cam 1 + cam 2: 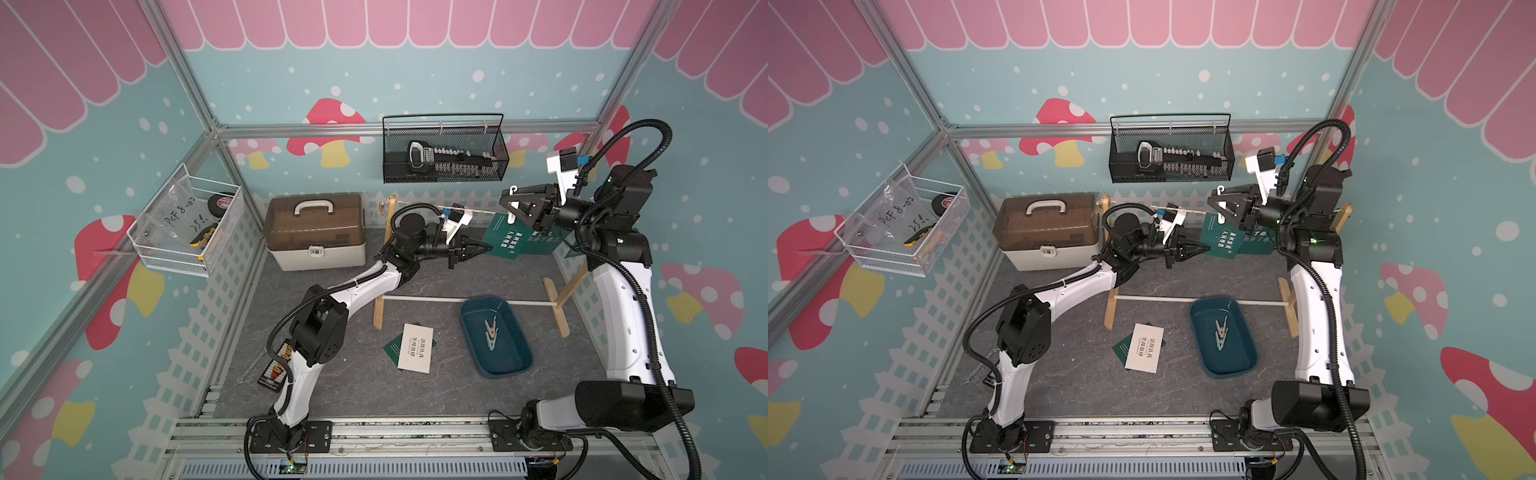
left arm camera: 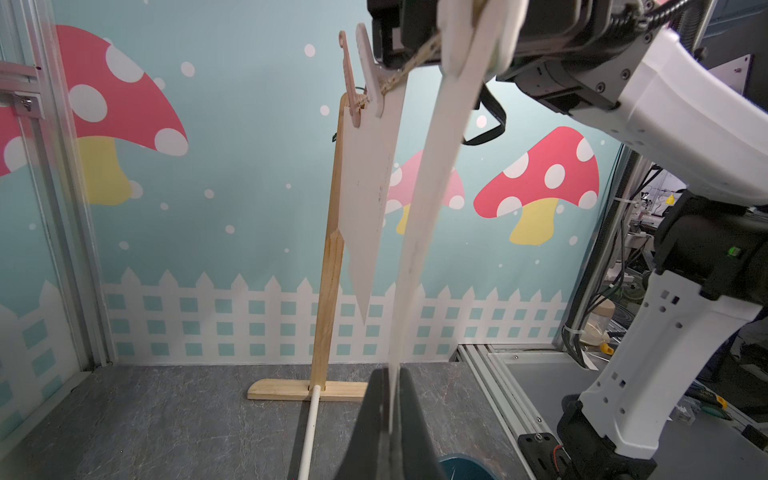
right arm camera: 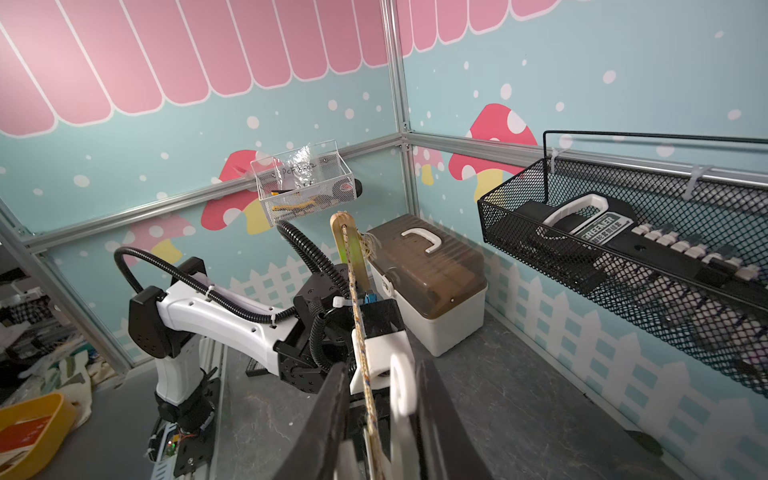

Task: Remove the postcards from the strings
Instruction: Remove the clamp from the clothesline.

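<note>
Little of the writing is readable to me. The plastic bag (image 1: 174,216) in the white wire basket (image 1: 226,232) carries handwritten "PCF8-02". The black tool set (image 3: 598,237) in the black mesh basket (image 3: 519,216) shows "GREENER". The wire basket also holds a black tape roll (image 1: 222,203) and a yellow-handled tool (image 1: 203,237). The blue tray (image 1: 505,355) has pastel clothespins (image 1: 490,330) inside. The toolbox (image 1: 316,230) is closed.

The left gripper (image 1: 489,248) is closed tight on the edge of a green postcard (image 1: 505,241), which hangs from the cord (image 3: 355,299). A second green postcard (image 1: 540,245) hangs just beside it. The fingers of the right gripper (image 1: 514,210) stand on both sides of a white clothespin (image 3: 401,386) on the cord; I cannot tell if they press it. A white postcard (image 1: 415,347) lies on another green postcard (image 1: 390,347) on the table.
</note>
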Robot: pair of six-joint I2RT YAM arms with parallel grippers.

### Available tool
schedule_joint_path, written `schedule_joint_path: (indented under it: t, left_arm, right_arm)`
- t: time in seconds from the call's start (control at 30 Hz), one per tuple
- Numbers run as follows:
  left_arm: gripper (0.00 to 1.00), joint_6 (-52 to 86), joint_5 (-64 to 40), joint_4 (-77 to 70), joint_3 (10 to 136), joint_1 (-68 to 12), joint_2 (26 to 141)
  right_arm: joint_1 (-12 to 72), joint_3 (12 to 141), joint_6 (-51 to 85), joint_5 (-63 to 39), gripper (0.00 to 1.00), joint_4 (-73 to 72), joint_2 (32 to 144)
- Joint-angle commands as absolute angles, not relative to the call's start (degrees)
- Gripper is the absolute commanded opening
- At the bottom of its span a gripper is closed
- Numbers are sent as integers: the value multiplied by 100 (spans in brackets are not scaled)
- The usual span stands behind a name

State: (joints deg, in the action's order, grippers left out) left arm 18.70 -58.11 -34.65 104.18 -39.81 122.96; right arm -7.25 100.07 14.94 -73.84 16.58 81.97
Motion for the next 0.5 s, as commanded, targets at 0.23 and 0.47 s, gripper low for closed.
schedule_joint_path:
  t: [0.23,0.47]
  left_arm:
    - [0,1873,-5767,-3483,10534,-3966,12342]
    - [0,1676,-5680,-3270,10248,-4008,12239]
  right_arm:
    - [-745,10063,1475,-7321,13,1644,8028]
    - [-746,10208,1726,-6592,8,1635,8009]
